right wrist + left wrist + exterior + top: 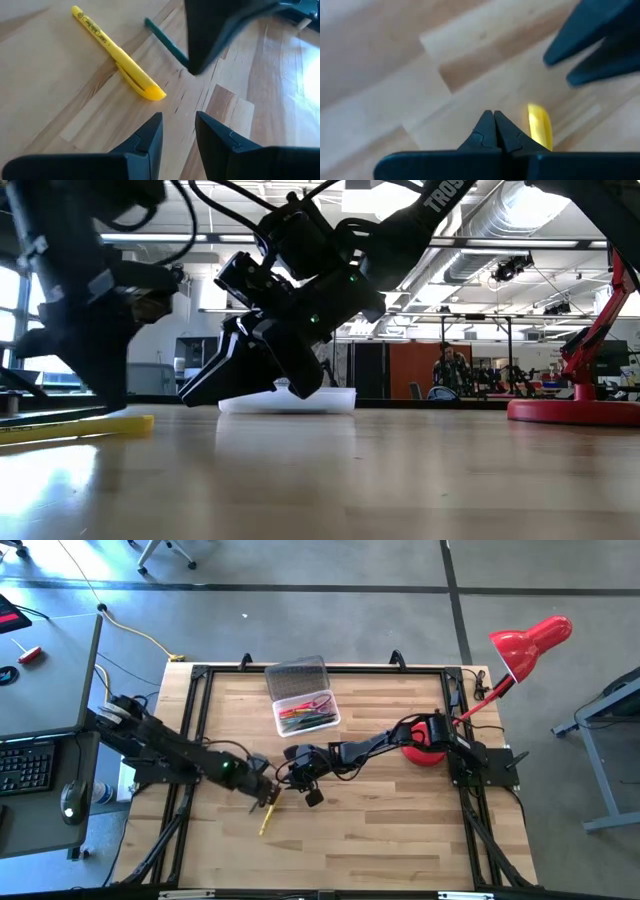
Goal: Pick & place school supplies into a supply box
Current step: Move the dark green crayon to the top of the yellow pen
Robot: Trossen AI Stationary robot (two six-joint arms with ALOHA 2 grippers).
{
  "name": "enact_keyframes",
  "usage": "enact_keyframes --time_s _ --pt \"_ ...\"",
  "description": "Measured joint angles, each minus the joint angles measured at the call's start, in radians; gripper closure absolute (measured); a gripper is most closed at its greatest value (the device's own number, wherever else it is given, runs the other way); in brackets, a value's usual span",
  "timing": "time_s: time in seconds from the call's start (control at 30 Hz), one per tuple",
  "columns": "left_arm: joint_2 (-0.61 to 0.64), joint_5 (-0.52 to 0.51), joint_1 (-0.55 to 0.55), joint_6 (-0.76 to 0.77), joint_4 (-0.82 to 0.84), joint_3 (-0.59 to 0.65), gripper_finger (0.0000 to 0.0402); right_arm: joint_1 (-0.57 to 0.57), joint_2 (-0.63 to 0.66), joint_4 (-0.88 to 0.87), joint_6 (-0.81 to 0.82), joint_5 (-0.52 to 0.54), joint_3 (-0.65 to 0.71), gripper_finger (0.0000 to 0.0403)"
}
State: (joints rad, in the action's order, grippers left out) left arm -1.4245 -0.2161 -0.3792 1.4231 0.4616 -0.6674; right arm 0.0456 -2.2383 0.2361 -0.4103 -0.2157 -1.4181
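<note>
L arm reaches in from the table's left edge, stretched low toward centre; left gripper (pixel 268 794) down at the surface, fingers (pixel 492 131) pressed tight together. R arm extends from the right side toward centre, right gripper (pixel 304 780) just beside it, fingers (pixel 150 136) apart

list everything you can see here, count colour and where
yellow pen: 1, yellow, flat on the wood near the table's front left, beside the left gripper
green pencil: 1, dark green, on the wood by the pen, partly hidden
supply box: 1, clear, lid open, back centre, coloured pens inside
desk lamp: 1, red, back right corner
table: 1, light wood
person: 1, far off in the room behind
left gripper: shut, empty, down at the table next to the pen
right gripper: open, empty, mid-table near the left one
</note>
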Motion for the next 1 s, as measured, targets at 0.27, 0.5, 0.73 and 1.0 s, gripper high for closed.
enact_keyframes --time_s 0.27,0.5,0.73,1.0 --pt "0.047 -0.013 0.106 -0.162 -0.003 -0.002 0.0352 0.0 0.0 -0.002 0.052 0.0 0.0 0.0308" --pt "0.046 -0.018 0.184 -0.251 -0.012 -0.002 0.0381 0.011 0.0 -0.004 0.081 -0.019 0.0 0.0309" --pt "0.046 -0.016 0.226 -0.309 -0.017 -0.003 0.0372 0.022 0.0 -0.003 0.075 -0.021 0.0 0.0308" --pt "0.046 -0.106 0.231 -0.328 -0.017 -0.004 0.0315 0.021 0.0 -0.003 0.074 -0.019 0.0 0.0309"
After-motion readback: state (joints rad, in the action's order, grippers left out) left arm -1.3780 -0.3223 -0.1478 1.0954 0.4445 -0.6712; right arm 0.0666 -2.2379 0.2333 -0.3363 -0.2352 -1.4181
